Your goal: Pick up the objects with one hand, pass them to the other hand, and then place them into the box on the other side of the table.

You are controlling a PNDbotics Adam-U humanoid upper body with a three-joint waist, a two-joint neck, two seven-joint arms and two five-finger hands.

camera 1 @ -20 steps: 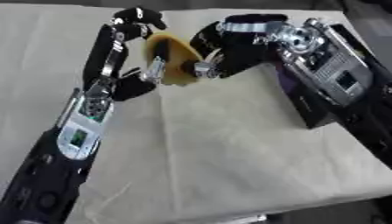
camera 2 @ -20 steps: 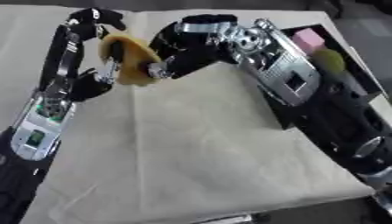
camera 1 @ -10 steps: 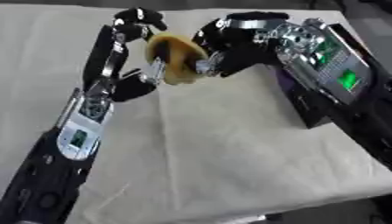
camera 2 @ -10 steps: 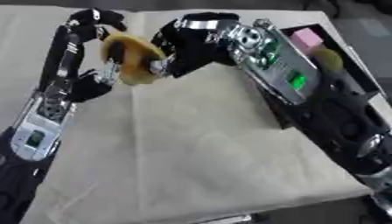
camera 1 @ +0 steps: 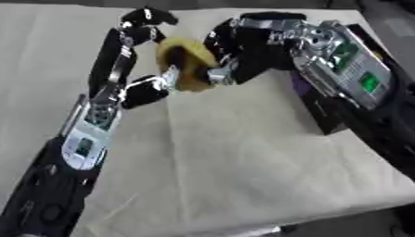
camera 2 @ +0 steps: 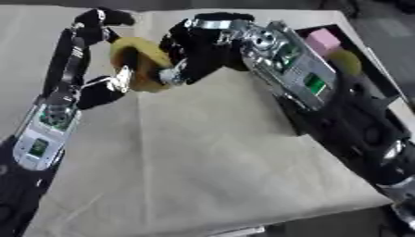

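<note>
We are mid-handover above the table (camera 1: 243,162): the left robot hand (camera 1: 146,32) curls round a yellow rounded object (camera 1: 185,62), and the right robot hand (camera 1: 235,55) closes on its other side. Next the left should let go so the right can carry it to the box (camera 2: 356,88). Since half a second ago, the pair has barely shifted.

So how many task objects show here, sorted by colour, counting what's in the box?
Yellow: 2, the yellow object between both hands and a yellow-green object in the box.
Pink: 1, a pink block in the box.
Total: 3.
</note>
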